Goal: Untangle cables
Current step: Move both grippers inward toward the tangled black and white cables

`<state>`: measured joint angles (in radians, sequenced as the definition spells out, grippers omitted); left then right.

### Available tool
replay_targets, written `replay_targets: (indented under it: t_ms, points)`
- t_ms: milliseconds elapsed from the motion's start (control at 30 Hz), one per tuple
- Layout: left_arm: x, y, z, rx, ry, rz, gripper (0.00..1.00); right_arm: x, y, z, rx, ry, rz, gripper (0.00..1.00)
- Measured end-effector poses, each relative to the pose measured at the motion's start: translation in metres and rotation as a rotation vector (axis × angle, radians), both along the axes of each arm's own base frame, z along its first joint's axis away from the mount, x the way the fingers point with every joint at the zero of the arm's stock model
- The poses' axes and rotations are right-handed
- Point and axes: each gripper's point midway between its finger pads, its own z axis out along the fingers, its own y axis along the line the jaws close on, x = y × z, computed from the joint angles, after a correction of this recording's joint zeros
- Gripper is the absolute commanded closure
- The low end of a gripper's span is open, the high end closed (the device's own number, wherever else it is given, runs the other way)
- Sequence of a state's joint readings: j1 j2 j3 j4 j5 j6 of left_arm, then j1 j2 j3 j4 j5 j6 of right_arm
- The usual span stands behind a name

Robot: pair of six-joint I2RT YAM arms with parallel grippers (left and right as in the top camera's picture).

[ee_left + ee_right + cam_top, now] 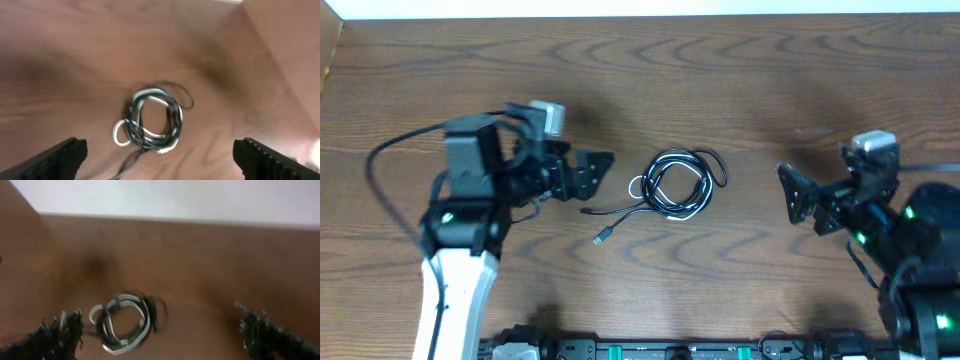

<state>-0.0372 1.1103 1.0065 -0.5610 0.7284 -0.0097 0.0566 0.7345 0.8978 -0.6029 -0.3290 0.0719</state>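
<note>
The cables lie as one small coil of black and white cords in the middle of the wooden table, with a loose black tail ending in a plug toward the front left. The same coil shows in the left wrist view and the right wrist view. My left gripper hovers just left of the coil, open and holding nothing; its fingers frame the coil from afar. On the right, my right gripper is also open and holds nothing, well apart from the coil.
The wooden table runs back to a pale edge at the far side. Thick black arm cable loops off the left arm. A rail with hardware lines the front edge.
</note>
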Motion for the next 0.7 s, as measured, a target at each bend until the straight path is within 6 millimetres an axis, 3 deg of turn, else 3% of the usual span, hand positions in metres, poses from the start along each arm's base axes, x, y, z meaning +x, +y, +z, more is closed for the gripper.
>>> replay_targets:
  t_ms: [133, 300, 400, 533, 700]
  points:
    - [-0.020, -0.049, -0.012, 0.042, 0.025, -0.151, 0.01, 0.018, -0.003, -0.035, 0.004, 0.143, -0.033, 0.01]
    - [-0.046, -0.093, -0.009, 0.049, -0.010, -0.310, 0.01, 0.025, -0.003, -0.053, 0.014, 0.221, -0.047, 0.01]
    - [-0.051, -0.099, -0.009, 0.057, -0.020, -0.332, 0.12, 0.024, -0.002, -0.054, 0.022, 0.229, -0.044, 0.01]
    - [-0.041, -0.093, -0.018, 0.112, -0.022, -0.289, 0.12, 0.027, 0.001, -0.049, 0.034, 0.207, -0.030, 0.01]
    - [-0.018, -0.082, -0.067, 0.282, 0.058, -0.215, 0.12, 0.031, -0.010, -0.067, -0.006, 0.268, -0.089, 0.01]
